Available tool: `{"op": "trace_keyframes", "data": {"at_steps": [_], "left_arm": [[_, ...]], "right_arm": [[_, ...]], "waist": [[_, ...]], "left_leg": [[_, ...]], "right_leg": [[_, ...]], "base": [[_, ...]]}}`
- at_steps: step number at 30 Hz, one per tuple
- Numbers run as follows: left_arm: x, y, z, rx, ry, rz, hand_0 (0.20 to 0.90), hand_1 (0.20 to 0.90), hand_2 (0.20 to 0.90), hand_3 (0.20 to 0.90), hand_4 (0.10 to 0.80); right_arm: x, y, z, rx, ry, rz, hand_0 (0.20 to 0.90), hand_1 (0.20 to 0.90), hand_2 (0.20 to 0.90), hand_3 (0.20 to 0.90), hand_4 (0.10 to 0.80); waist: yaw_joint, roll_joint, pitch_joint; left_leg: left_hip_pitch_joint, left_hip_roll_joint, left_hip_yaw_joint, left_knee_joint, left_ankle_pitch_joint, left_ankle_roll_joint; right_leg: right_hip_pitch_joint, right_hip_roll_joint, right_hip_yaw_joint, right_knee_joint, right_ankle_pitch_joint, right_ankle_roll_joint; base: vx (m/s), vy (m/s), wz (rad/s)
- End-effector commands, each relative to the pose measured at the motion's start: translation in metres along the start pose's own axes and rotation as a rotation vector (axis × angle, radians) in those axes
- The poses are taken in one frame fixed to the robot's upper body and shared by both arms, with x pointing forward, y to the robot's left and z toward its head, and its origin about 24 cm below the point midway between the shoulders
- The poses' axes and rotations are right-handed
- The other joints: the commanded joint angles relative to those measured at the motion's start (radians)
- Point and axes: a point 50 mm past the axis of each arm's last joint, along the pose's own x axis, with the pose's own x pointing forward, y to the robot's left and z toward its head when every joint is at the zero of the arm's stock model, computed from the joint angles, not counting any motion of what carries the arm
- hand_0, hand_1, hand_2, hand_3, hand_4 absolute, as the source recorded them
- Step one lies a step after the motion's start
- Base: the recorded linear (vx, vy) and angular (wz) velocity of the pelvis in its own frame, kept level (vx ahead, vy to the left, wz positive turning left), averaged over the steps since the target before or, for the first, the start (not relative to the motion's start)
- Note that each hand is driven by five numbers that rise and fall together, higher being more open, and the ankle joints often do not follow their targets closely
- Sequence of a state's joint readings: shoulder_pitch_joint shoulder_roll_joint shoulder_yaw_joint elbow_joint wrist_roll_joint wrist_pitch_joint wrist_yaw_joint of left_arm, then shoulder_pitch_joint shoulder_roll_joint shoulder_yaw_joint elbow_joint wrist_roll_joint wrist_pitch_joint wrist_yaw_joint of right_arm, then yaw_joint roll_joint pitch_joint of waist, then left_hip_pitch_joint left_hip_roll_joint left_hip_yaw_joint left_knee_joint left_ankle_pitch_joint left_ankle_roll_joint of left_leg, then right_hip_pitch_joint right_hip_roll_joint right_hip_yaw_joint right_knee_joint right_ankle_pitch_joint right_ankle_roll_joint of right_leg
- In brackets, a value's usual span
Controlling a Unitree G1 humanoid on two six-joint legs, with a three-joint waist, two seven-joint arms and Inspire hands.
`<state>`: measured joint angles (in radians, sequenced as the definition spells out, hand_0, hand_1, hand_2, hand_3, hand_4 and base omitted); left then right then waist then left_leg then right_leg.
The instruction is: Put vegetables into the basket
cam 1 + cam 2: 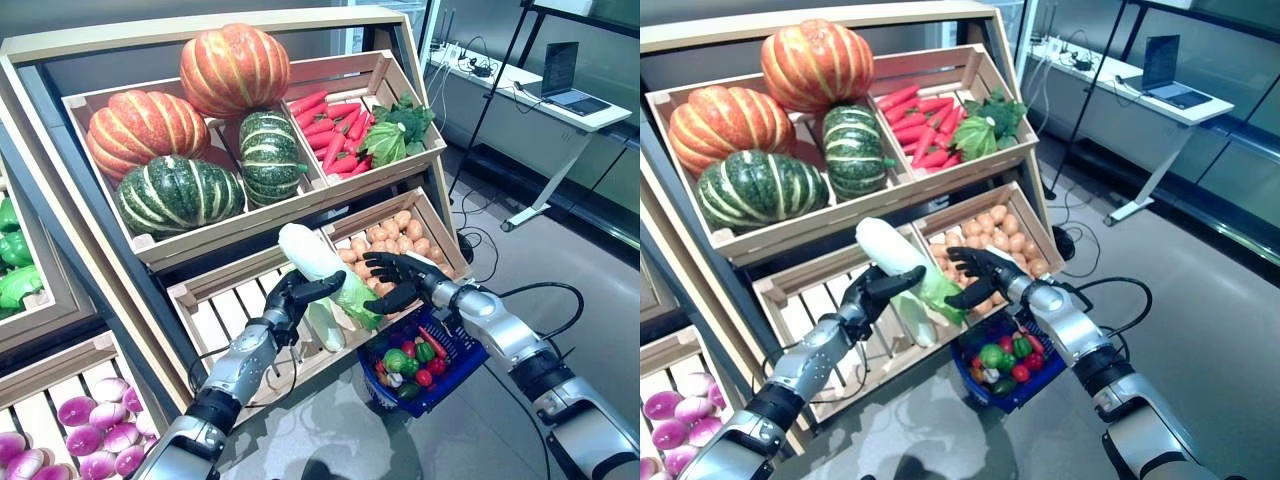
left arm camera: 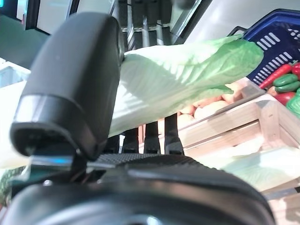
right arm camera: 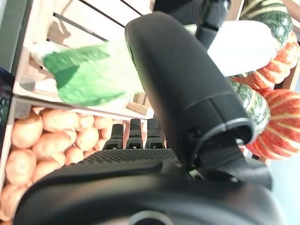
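My left hand is shut on a napa cabbage with a white stem and green leaves, and holds it tilted in front of the stand's lower crates. It also shows in the left wrist view. My right hand is open at the cabbage's leafy end, with its thumb over the leaves and its fingers beyond them, over the potatoes. The blue basket is just below the right hand. It holds green and red vegetables. The right wrist view shows the leafy end past the straight fingers.
The wooden stand with its crates rises at the left and back. A crate of potatoes lies right behind the right hand. Another pale cabbage lies in the slatted crate under the left hand. A desk with a laptop stands at the back right.
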<state>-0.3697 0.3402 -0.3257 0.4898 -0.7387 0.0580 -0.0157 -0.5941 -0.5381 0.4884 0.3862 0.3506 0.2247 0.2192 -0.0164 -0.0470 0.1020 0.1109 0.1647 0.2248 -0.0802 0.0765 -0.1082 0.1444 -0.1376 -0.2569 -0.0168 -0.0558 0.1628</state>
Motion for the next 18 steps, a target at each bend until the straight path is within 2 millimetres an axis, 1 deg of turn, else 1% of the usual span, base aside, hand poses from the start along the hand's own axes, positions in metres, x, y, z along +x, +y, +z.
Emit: {"op": "trace_keyframes", "data": {"at_steps": [1,4,7,8,10,12,13,15,18], "left_arm": [[0.015,-0.030,0.054,0.055,-0.198,-0.159,0.300,0.300,0.300,0.300,0.400],[0.016,-0.035,0.050,0.031,-0.192,-0.179,0.300,0.300,0.300,0.300,0.400],[0.016,-0.040,0.049,0.012,-0.192,-0.210,0.300,0.300,0.300,0.300,0.400],[0.016,-0.041,0.048,0.011,-0.191,-0.218,0.300,0.300,0.300,0.300,0.400],[0.016,-0.044,0.049,0.014,-0.195,-0.231,0.300,0.300,0.300,0.300,0.400],[0.016,-0.046,0.049,0.018,-0.194,-0.242,0.300,0.300,0.300,0.300,0.400],[0.016,-0.046,0.050,0.019,-0.194,-0.243,0.300,0.300,0.300,0.300,0.400],[0.017,-0.050,0.051,0.037,-0.192,-0.253,0.300,0.300,0.300,0.300,0.400],[0.018,-0.052,0.054,0.052,-0.192,-0.261,0.300,0.300,0.300,0.300,0.400]], "right_arm": [[0.011,-0.008,0.072,-0.084,-0.215,-0.052,0.900,0.900,0.900,0.900,0.800],[0.015,-0.001,0.075,-0.054,-0.196,0.011,0.900,0.900,0.900,0.900,0.800],[0.020,0.010,0.071,0.021,-0.141,0.118,0.900,0.900,0.900,0.900,0.800],[0.021,0.014,0.068,0.046,-0.124,0.151,0.900,0.900,0.900,0.900,0.800],[0.024,0.022,0.058,0.111,-0.070,0.240,0.900,0.900,0.900,0.900,0.800],[0.024,0.027,0.049,0.139,-0.025,0.301,0.900,0.900,0.900,0.900,0.800],[0.025,0.027,0.048,0.141,-0.022,0.305,0.900,0.900,0.900,0.900,0.800],[0.025,0.027,0.039,0.163,0.022,0.348,0.900,0.900,0.900,0.900,0.800],[0.024,0.026,0.034,0.167,0.058,0.395,0.900,0.900,0.900,0.900,0.800]], "waist": [[0.004,0.010,-0.074],[0.007,0.010,-0.075],[0.010,0.007,-0.076],[0.011,0.006,-0.076],[0.016,0.004,-0.076],[0.021,0.003,-0.077],[0.021,0.003,-0.076],[0.027,0.000,-0.078],[0.030,-0.002,-0.081]], "left_leg": [[-0.010,-0.021,-0.032,0.011,-0.030,0.016],[-0.006,-0.022,-0.036,0.011,-0.032,0.018],[-0.004,-0.022,-0.037,0.012,-0.033,0.018],[-0.003,-0.021,-0.037,0.012,-0.033,0.018],[0.000,-0.021,-0.039,0.012,-0.032,0.017],[0.002,-0.022,-0.042,0.012,-0.033,0.016],[0.002,-0.022,-0.043,0.012,-0.033,0.016],[0.005,-0.023,-0.047,0.010,-0.033,0.016],[0.005,-0.024,-0.051,0.008,-0.033,0.015]], "right_leg": [[-0.034,0.015,0.015,0.010,0.058,-0.048],[-0.031,0.018,0.020,0.009,0.056,-0.050],[-0.028,0.020,0.023,0.013,0.051,-0.053],[-0.027,0.020,0.023,0.013,0.050,-0.054],[-0.022,0.021,0.020,0.013,0.049,-0.055],[-0.017,0.020,0.016,0.012,0.048,-0.055],[-0.016,0.020,0.016,0.012,0.048,-0.055],[-0.010,0.021,0.009,0.011,0.047,-0.056],[-0.007,0.020,0.005,0.009,0.046,-0.056]], "base": [[0.000,0.000,0.00],[0.000,0.000,0.00],[0.000,0.000,0.00],[0.000,0.000,0.00],[0.000,0.000,0.00],[0.000,0.000,0.00],[0.021,0.001,0.04],[0.014,-0.006,0.08],[-0.001,-0.007,0.11]]}}
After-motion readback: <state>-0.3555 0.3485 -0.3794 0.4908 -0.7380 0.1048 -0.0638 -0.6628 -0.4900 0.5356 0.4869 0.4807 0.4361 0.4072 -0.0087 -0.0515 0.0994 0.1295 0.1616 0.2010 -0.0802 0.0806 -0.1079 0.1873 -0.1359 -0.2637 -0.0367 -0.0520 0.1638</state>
